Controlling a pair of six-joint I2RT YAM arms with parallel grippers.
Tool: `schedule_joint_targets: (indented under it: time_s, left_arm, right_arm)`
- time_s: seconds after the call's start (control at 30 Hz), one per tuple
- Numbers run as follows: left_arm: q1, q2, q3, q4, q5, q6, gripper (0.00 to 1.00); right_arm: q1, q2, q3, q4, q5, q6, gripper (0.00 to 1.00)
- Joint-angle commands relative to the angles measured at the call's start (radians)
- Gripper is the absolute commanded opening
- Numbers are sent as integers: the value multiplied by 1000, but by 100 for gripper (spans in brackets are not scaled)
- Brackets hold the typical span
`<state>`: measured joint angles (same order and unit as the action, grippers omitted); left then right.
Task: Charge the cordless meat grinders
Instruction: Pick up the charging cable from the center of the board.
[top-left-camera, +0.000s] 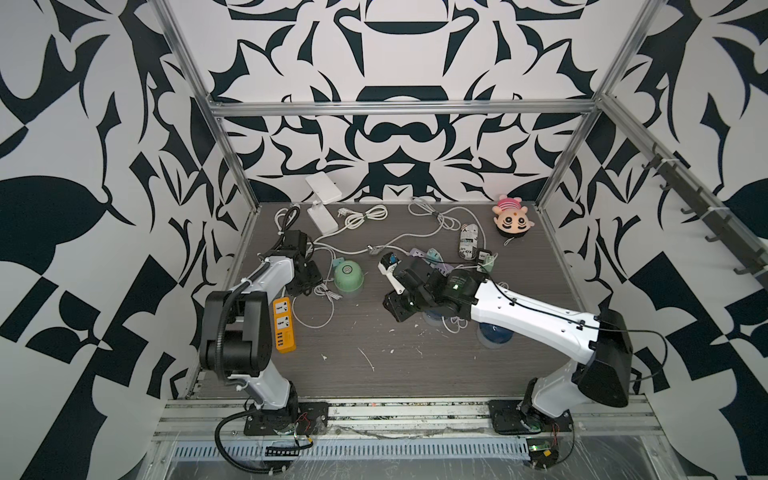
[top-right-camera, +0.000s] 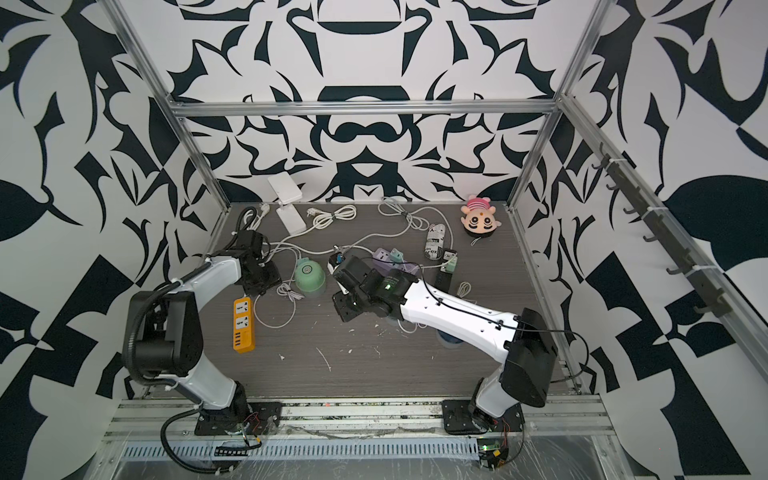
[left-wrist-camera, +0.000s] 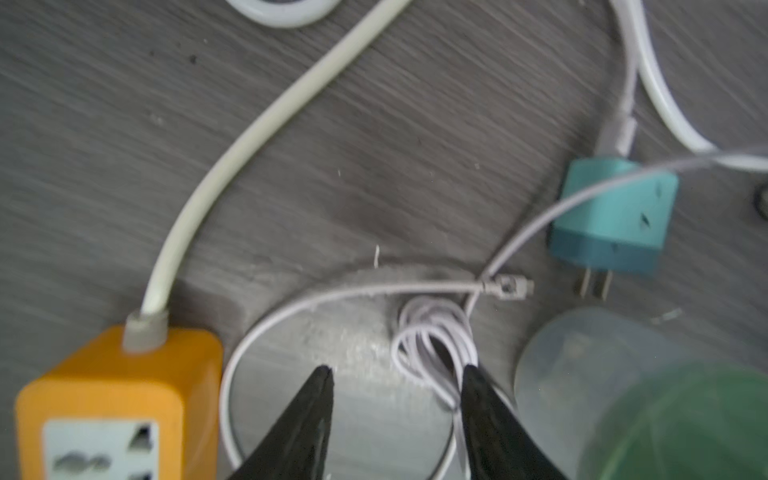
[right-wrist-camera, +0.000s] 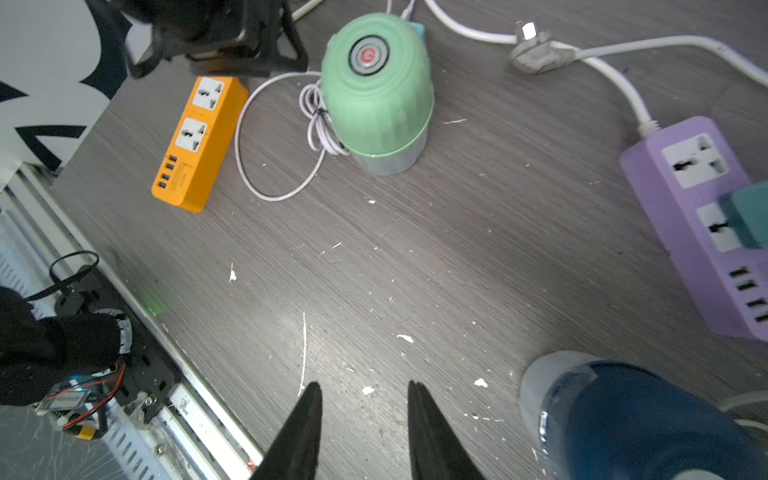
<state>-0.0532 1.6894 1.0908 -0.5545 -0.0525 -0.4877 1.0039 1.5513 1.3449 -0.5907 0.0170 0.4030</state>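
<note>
The mint green meat grinder (top-left-camera: 348, 274) (right-wrist-camera: 376, 91) stands upright at middle left, grey button on top. A thin white charging cable lies coiled beside it, its loose plug end (left-wrist-camera: 509, 286) on the table. My left gripper (left-wrist-camera: 397, 370) hangs open just over that coil (left-wrist-camera: 432, 345), one fingertip (left-wrist-camera: 471, 374) above the loops; nothing is gripped. A navy blue grinder (right-wrist-camera: 644, 424) (top-left-camera: 494, 332) stands partly hidden under my right arm. My right gripper (right-wrist-camera: 363, 386) is open over bare table, left of the navy grinder.
An orange power strip (top-left-camera: 284, 324) (left-wrist-camera: 116, 407) lies at front left. A purple strip (right-wrist-camera: 698, 199) carries a teal adapter (right-wrist-camera: 744, 216); another teal adapter (left-wrist-camera: 615, 216) lies loose. White cords, a white box (top-left-camera: 322, 216) and a pink plush (top-left-camera: 512, 220) sit at the back.
</note>
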Motion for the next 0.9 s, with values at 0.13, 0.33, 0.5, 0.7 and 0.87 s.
schedule_joint_targets:
  time_s: [0.13, 0.33, 0.5, 0.7, 0.87]
  left_arm:
    - [21, 92, 71, -9, -64, 65, 59]
    - [22, 158, 99, -14, -62, 96, 65]
    - [18, 168, 85, 8, 15, 78, 66]
    - [-19, 97, 2, 17, 96, 33, 64]
    - [-75, 32, -89, 31, 147, -18, 62]
  right_arm:
    - [-1, -16, 8, 60, -23, 23, 38]
    - [1, -3, 8, 63, -33, 31, 38]
    - [1, -2, 8, 64, -35, 34, 38]
    - [1, -5, -1, 62, -25, 33, 37]
    - [0, -3, 2, 60, -18, 30, 38]
